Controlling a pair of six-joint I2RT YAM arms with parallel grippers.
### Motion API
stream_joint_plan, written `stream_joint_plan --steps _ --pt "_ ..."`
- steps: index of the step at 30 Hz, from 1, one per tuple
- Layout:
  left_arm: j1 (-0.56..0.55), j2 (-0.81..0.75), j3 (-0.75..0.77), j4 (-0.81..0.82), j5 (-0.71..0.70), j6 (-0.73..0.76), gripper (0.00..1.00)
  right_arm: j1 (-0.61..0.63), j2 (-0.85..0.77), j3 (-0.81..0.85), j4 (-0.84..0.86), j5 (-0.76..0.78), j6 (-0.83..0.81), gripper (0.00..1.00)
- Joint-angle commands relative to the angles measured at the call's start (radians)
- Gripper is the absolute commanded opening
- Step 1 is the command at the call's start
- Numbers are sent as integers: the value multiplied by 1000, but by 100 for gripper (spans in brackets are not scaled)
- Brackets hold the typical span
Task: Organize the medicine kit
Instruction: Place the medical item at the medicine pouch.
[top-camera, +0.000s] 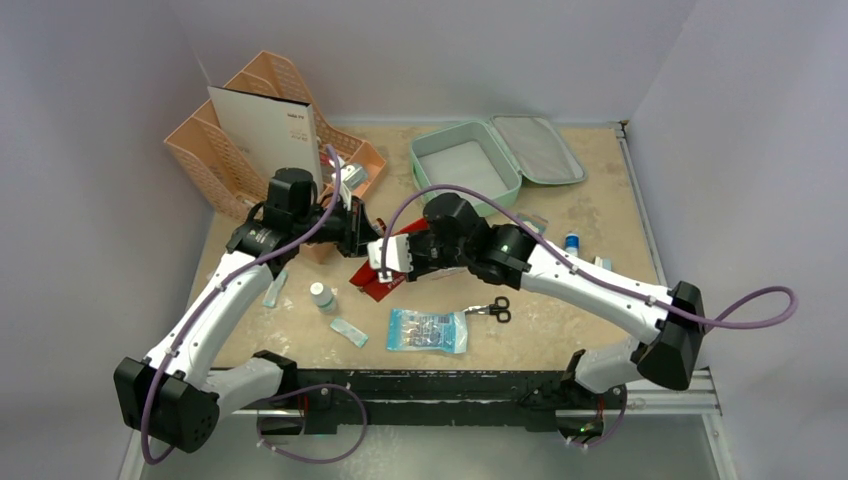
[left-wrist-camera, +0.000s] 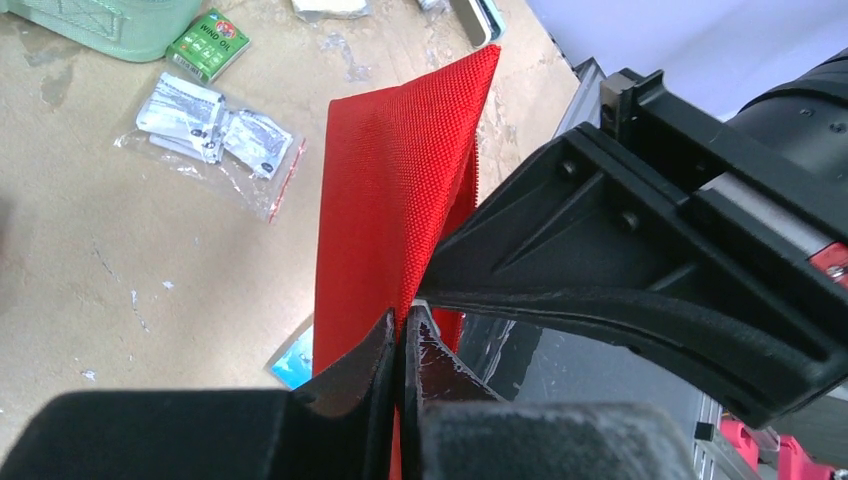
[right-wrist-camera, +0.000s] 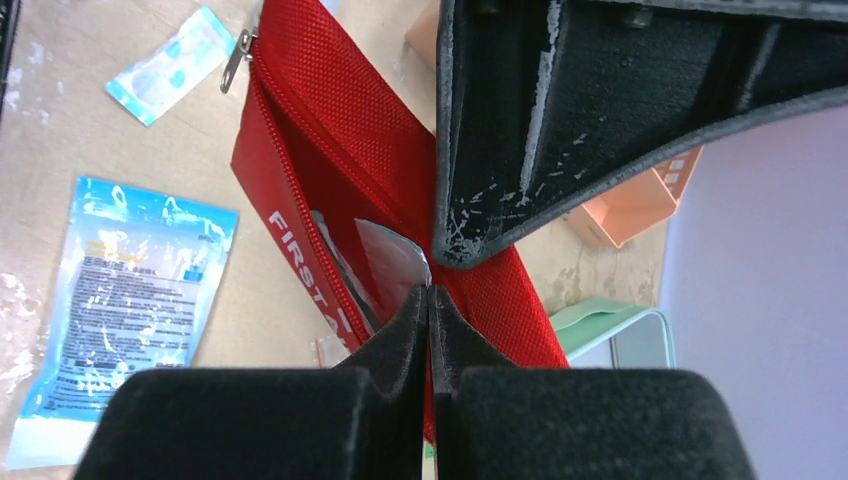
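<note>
The medicine kit, a mint-green case, lies open at the back of the table with its lid folded to the right; a corner of the medicine kit shows in the right wrist view. My left gripper holds a flat red pouch printed "FIRST A…" above the table's middle. My left gripper is shut on one edge of the red pouch. My right gripper is shut on one of the clear packets that show inside the red pouch's unzipped mouth. From above, the left gripper and the right gripper nearly touch.
A peach organizer stands at the back left. Loose on the table lie a blue packet, scissors, a small white bottle, a sachet and a blue-capped tube. A green box and a bag of sachets lie near the kit.
</note>
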Motion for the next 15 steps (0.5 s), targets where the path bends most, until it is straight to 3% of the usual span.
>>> stream_joint_plan --steps 1,3,9,15 --pt "-4 -3 1 26 -5 -8 0 18 38 67 -58 51 -45 0" --pt "-4 -3 3 22 -19 -6 0 23 48 85 -77 30 -39 0" --pt "-4 -6 12 3 -82 -5 0 30 66 132 -103 11 31 26" --pt "-4 -22 20 -24 -209 -4 0 30 30 116 -28 15 198 42"
